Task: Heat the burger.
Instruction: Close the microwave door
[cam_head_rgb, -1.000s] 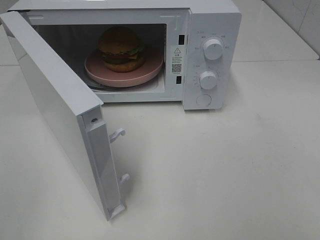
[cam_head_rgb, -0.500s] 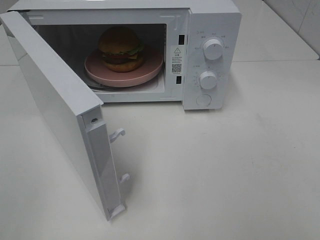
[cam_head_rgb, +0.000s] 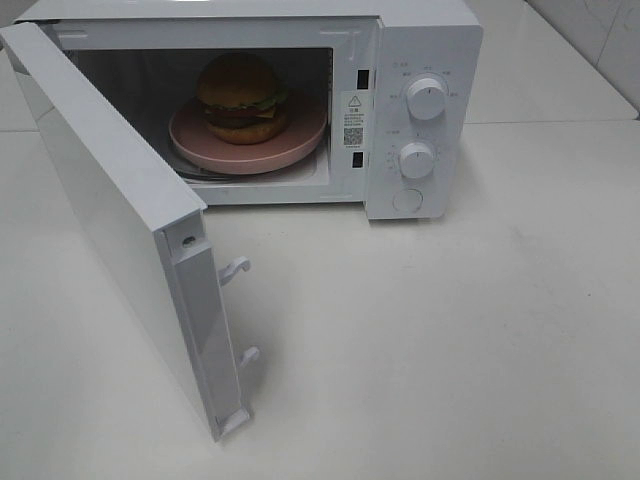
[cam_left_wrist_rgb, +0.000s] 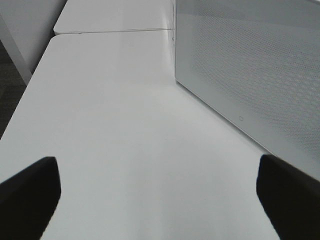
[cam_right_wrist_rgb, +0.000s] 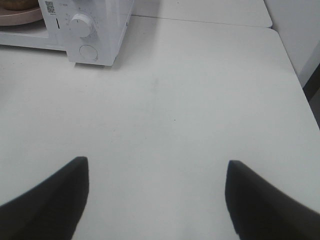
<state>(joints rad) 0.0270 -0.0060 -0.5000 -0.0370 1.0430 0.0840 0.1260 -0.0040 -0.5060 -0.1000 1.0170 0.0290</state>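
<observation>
The round golden-brown burger (cam_head_rgb: 240, 92) sits inside the open white box-shaped microwave (cam_head_rgb: 425, 40).
It rests on a round pink plate (cam_head_rgb: 300, 142), and the white door (cam_head_rgb: 110, 220) stands wide open toward the white counter's (cam_head_rgb: 450, 330) left edge. The left claw (cam_left_wrist_rgb: 157, 197) and right claw (cam_right_wrist_rgb: 157, 195) are both spread wide, pinching nothing.

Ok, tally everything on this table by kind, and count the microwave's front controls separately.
Microwave: 1
Burger: 1
Pink plate: 1
Control knobs: 2
Round button: 1
Total: 6
</observation>
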